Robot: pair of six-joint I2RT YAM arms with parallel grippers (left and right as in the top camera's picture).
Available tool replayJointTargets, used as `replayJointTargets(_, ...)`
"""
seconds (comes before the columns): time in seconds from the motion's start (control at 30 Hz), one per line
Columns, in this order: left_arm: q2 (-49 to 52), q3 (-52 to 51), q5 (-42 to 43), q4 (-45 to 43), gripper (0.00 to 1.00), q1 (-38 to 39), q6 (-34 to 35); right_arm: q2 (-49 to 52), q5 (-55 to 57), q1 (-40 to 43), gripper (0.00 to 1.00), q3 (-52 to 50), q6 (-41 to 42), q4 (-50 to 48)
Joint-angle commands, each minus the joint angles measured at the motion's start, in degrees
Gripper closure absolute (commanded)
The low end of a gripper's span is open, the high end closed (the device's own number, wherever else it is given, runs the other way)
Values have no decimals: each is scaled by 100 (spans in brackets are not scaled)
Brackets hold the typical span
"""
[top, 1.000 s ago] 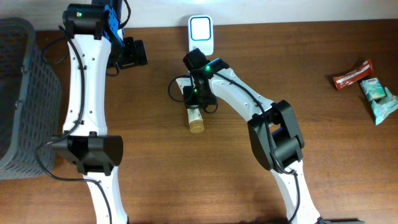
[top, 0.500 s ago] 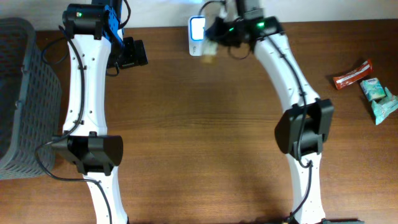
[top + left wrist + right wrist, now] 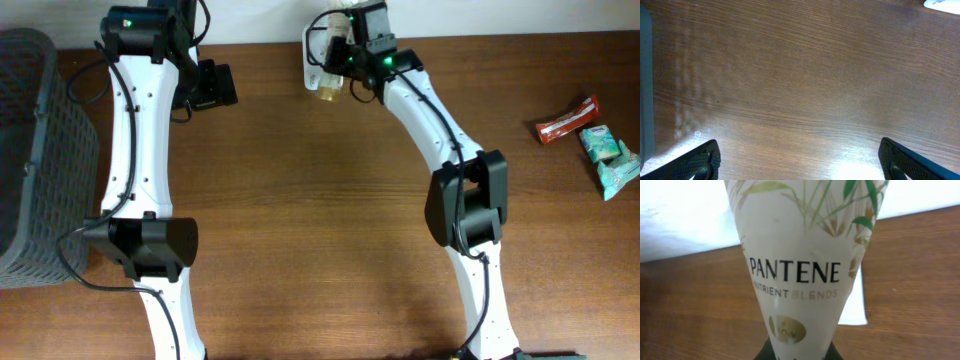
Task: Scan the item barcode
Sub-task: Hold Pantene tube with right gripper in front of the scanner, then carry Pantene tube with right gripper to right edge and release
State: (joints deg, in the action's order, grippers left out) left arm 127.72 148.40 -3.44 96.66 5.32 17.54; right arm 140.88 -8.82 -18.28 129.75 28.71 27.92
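Above woodgrain table (image 3: pixel 300 220), tapered white bottle (image 3: pixel 795 245)

White Pantene bottle (image 3: pixel 795 255), gold-capped, held just over white scanner (image 3: pixel 311 62)

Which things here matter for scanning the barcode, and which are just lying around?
For the job: white Pantene bottle with leaf print, flat white barcode scanner.
Lying about: grey mesh basket, red snack wrapper, teal packets.

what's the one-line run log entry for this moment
step: scan presentation | right gripper: shut on Pantene bottle, held over scanner | left gripper: open, empty, above table
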Motion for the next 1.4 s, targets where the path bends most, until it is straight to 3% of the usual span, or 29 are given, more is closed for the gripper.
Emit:
replayJointTargets(0.0,-70,52,-44,7,1,2,-7,-120,114,-4,95,74,7,-177)
replayJointTargets(0.1,-70,52,-44,4,1,2,-7,-85,116,-39,94,74,-9,-175)
replayJointTargets(0.27,-70,52,-44,7,1,2,-7,-28,116,-127,96,74,-745,-177)
replayJointTargets(0.47,-70,52,-44,7,1,2,-7,-374,236,164,96,85,-745,96)
replayJointTargets(0.67,-70,52,-44,7,1,2,-7,-887,1705,1150,96,87,-726,1554)
replayJointTargets(0.9,-70,52,-44,7,1,2,-7,-820,2750,3047,96,72,-721,3508)
replayJointTargets(1.07,-70,52,-44,7,1,2,-7,-765,2430,4057,96,-236,-728,3604)
replayJointTargets(1.3,-70,52,-44,7,1,2,-7,-734,2234,4697,96,-761,-728,3272)
replayJointTargets(1.33,-70,52,-46,7,1,2,-7,-754,2232,4732,95,-758,-728,3274)
replayJointTargets(1.37,-70,52,-44,7,1,2,-7,-789,2232,4763,85,-758,-728,3281)
